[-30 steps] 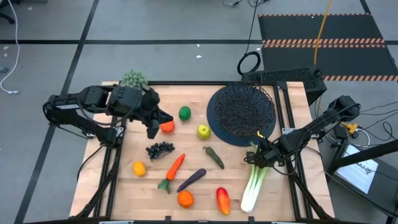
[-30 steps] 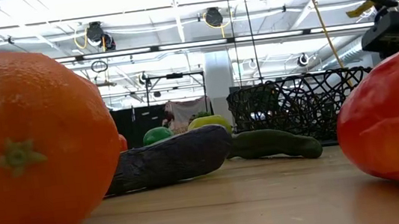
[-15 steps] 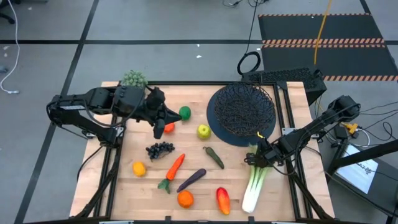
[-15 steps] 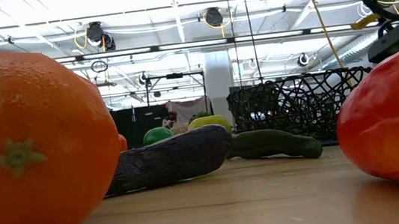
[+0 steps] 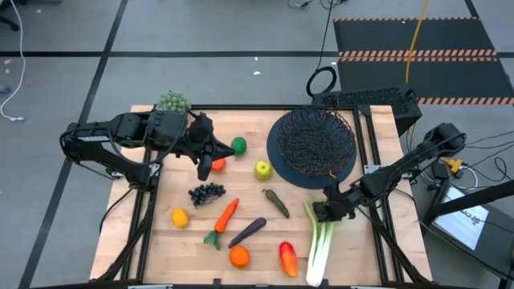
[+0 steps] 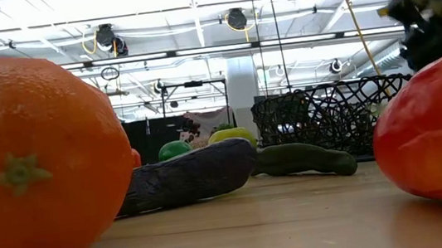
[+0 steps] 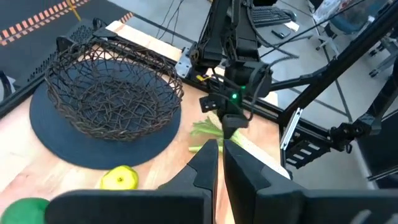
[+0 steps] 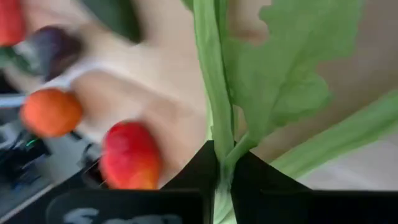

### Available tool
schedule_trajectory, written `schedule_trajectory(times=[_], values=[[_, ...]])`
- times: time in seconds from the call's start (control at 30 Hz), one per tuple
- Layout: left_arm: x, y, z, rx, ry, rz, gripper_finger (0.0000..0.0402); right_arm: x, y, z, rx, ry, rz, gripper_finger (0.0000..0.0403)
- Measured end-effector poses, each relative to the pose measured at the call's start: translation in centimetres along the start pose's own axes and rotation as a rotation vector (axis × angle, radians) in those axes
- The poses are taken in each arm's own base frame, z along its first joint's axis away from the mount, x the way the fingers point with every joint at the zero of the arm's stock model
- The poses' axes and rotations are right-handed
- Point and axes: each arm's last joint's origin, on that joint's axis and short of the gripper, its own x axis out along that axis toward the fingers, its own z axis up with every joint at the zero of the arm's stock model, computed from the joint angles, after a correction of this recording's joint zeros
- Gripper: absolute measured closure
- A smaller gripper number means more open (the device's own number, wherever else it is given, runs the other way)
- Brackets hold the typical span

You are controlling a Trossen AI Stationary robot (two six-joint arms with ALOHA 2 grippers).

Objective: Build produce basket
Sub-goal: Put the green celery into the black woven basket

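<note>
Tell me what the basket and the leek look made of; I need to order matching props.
The basket: black wire mesh, probably coated metal, matte, see-through weave. The leek: likely moulded plastic or fabric; its leaves look thin and flat with a soft sheen. I cannot tell which.

In the low view, the orange (image 6: pixel 33 162) and the red-yellow pepper (image 6: pixel 435 137) are cut off by the picture's edges. In the right wrist view, the leek (image 8: pixel 261 81) is cropped and the eggplant (image 8: pixel 50 43) blurred.

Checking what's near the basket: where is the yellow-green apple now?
High view: the apple sits mid-table, just left of the basket, with the lime to its upper left.
</note>
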Motion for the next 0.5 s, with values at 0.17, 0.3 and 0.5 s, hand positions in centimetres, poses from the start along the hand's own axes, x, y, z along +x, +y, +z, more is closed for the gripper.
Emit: schedule_trajectory(times=[0.17, 0.3, 0.5], values=[[0.0, 0.0, -0.1, -0.003, 0.006, 0.003, 0.0376, -2.4, 2.7, -1.0, -0.052, -0.002, 0.17, 0.0391], [0.0, -0.1, -0.4, -0.013, 0.03, 0.004, 0.0376, -4.8, 4.8, -1.9, -0.071, -0.007, 0.285, 0.0392], [0.0, -0.1, -0.4, -0.012, 0.037, 0.006, 0.0376, -8.8, 8.0, -3.1, -0.134, -0.072, 0.337, 0.0393]])
